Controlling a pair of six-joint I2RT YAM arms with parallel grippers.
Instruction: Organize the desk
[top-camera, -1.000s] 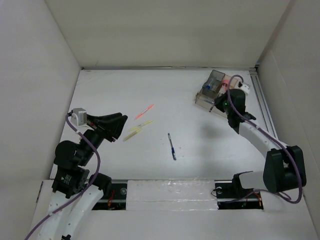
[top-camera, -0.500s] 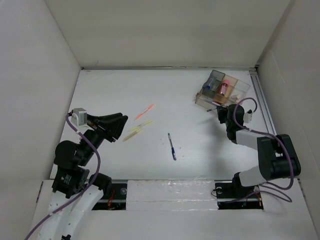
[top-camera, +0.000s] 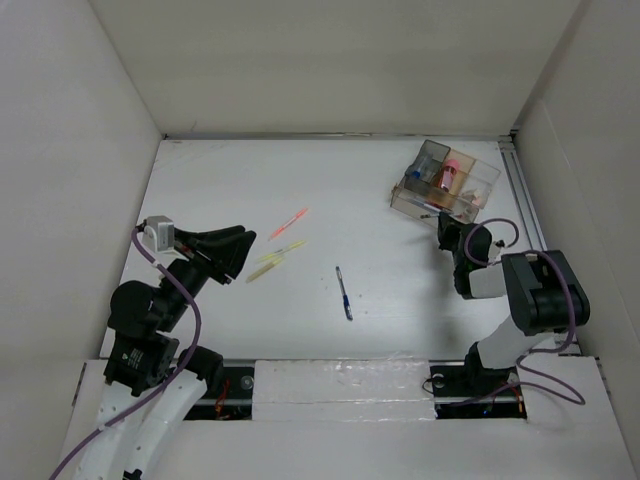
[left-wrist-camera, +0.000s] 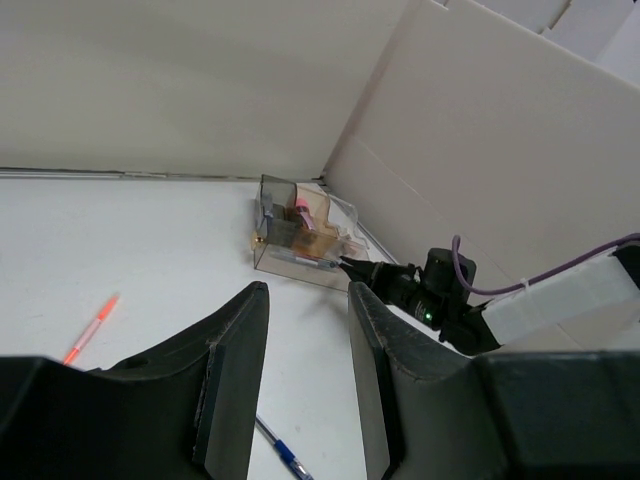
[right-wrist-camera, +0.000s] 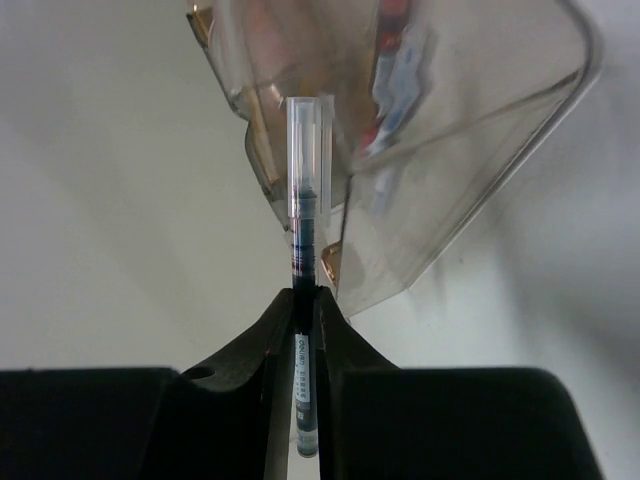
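Observation:
The white desk (top-camera: 330, 180) holds a blue pen (top-camera: 343, 292), a red pen (top-camera: 288, 223) and two yellow-green pens (top-camera: 275, 260). A clear organizer box (top-camera: 445, 180) stands at the far right. My right gripper (top-camera: 443, 224) is just in front of the box, shut on a black pen with a clear cap (right-wrist-camera: 303, 200). The pen points at the box's near wall (right-wrist-camera: 440, 130). The pen sits between the fingertips of this gripper (right-wrist-camera: 305, 297). My left gripper (top-camera: 228, 255) is open and empty left of the yellow-green pens. In the left wrist view this gripper (left-wrist-camera: 307, 300) points across the desk toward the box.
A metal rail (top-camera: 527, 220) runs along the desk's right side. White walls enclose the desk on the left, back and right. The organizer holds a pink item (top-camera: 449, 175) and several small things.
My right arm has drawn back toward its base and folded, uncovering the organizer. Its gripper now sits just in front of the box. The left arm has not moved.

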